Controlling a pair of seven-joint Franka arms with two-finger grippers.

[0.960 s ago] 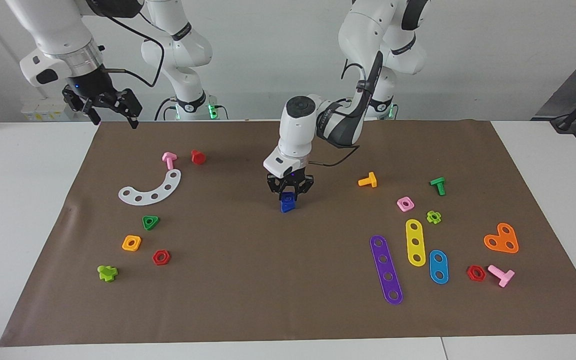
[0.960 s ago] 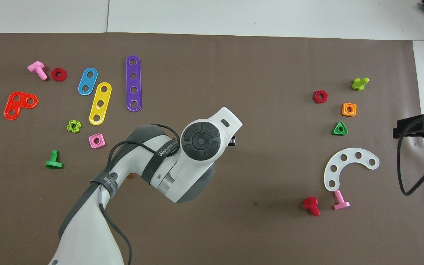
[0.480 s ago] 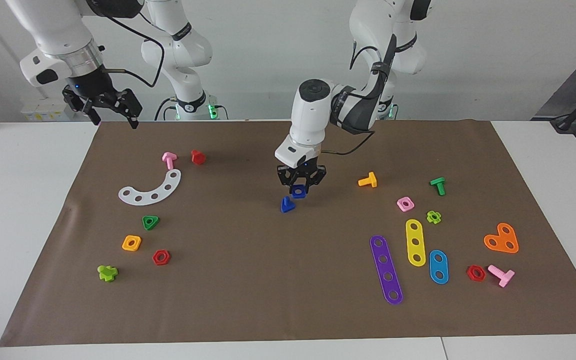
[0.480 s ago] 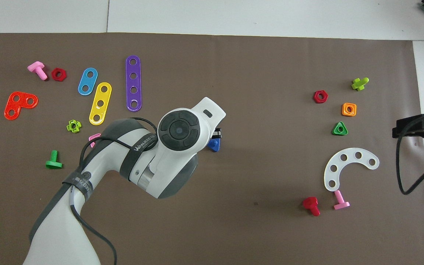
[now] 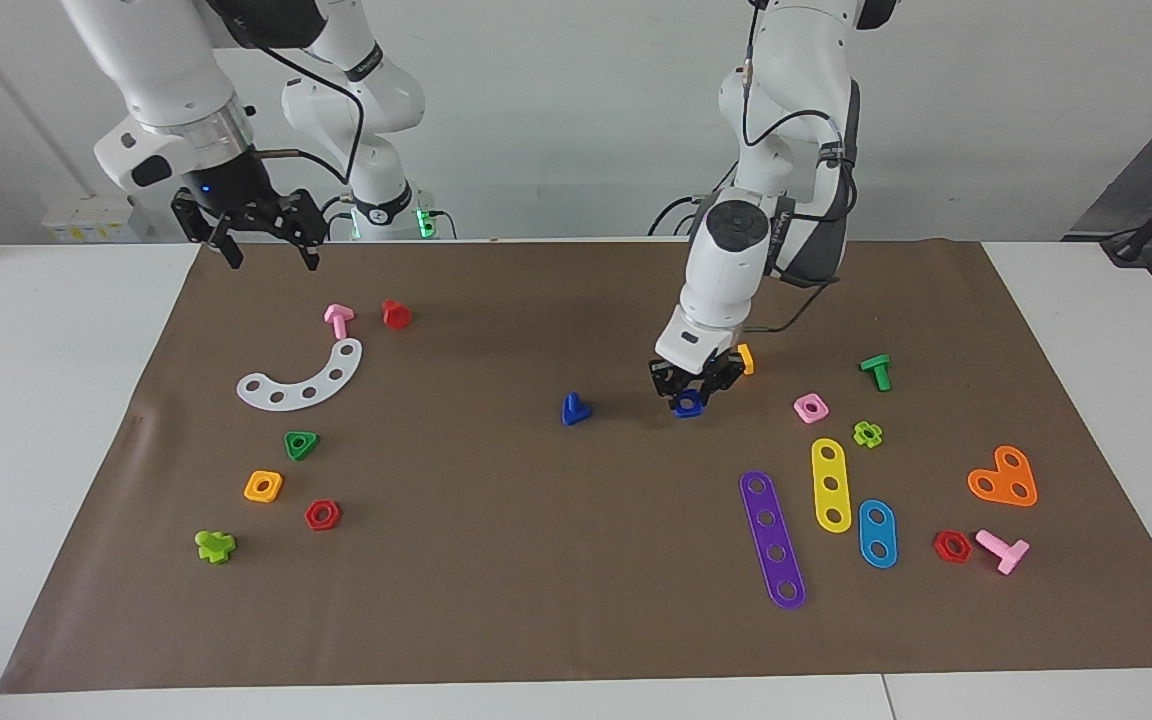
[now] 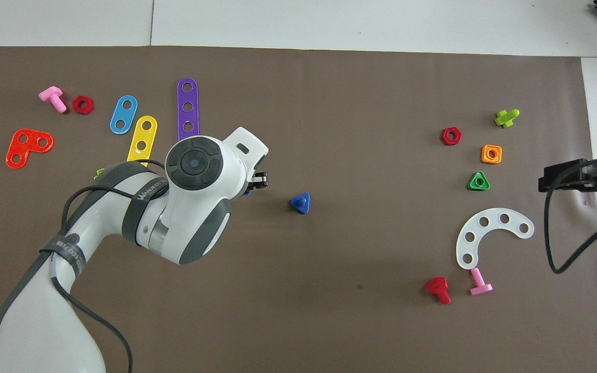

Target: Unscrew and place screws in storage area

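Left end effector point(image 5: 691, 386) around blue nut point(image 5: 688, 403)

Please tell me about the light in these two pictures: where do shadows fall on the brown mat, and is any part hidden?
Facing view: even light, a soft shadow on the brown mat under the left gripper shut on the blue nut; the blue bolt casts little shadow. Overhead view: the left arm's wrist hides that nut; a soft shadow lies beside the wrist. The right gripper moves raised.

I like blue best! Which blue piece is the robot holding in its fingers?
The dark blue square nut, held by the left gripper. The blue triangular bolt lies alone on the brown mat, and the light blue strip lies untouched.
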